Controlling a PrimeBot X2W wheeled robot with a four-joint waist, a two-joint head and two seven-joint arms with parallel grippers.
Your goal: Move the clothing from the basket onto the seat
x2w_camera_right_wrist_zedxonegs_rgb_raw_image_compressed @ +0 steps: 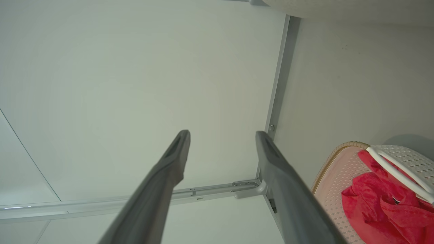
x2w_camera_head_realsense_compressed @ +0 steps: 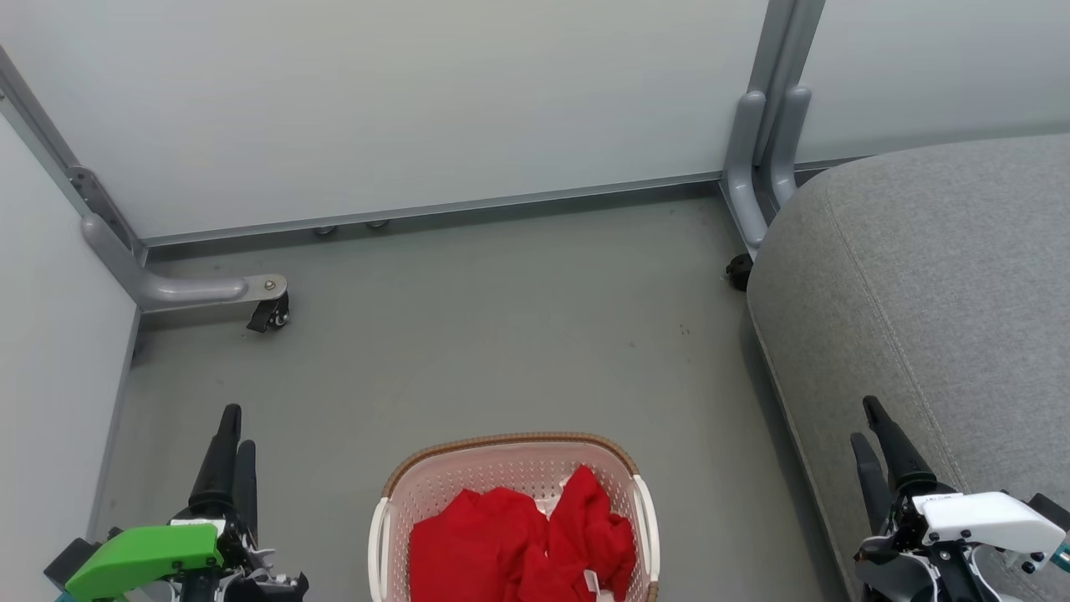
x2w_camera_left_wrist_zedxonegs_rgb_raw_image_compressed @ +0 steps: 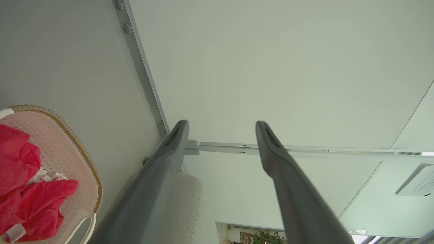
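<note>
The cream-white basket (x2w_camera_head_realsense_compressed: 501,441) with a brown rim stands on the floor at the bottom centre of the head view. Inside it lies the crumpled red clothing (x2w_camera_head_realsense_compressed: 518,543) with bits of white trim. The big grey seat (x2w_camera_head_realsense_compressed: 936,293) takes up the right side. My left gripper (x2w_camera_head_realsense_compressed: 237,433) is left of the basket, open and empty, its fingers pointing away. My right gripper (x2w_camera_head_realsense_compressed: 864,422) is open and empty over the seat's near edge. In the left wrist view the left gripper (x2w_camera_left_wrist_zedxonegs_rgb_raw_image_compressed: 222,125) is spread wide, with the basket (x2w_camera_left_wrist_zedxonegs_rgb_raw_image_compressed: 83,159) and clothing (x2w_camera_left_wrist_zedxonegs_rgb_raw_image_compressed: 20,189) at left. The right gripper (x2w_camera_right_wrist_zedxonegs_rgb_raw_image_compressed: 222,135) is also spread, with the basket (x2w_camera_right_wrist_zedxonegs_rgb_raw_image_compressed: 334,154) and clothing (x2w_camera_right_wrist_zedxonegs_rgb_raw_image_compressed: 373,203) at right.
Pale partition panels close off the back and left. A grey frame foot with a black caster (x2w_camera_head_realsense_compressed: 267,313) juts onto the floor at left. Two grey posts (x2w_camera_head_realsense_compressed: 756,159) stand by the seat's far corner. Grey floor (x2w_camera_head_realsense_compressed: 501,318) lies beyond the basket.
</note>
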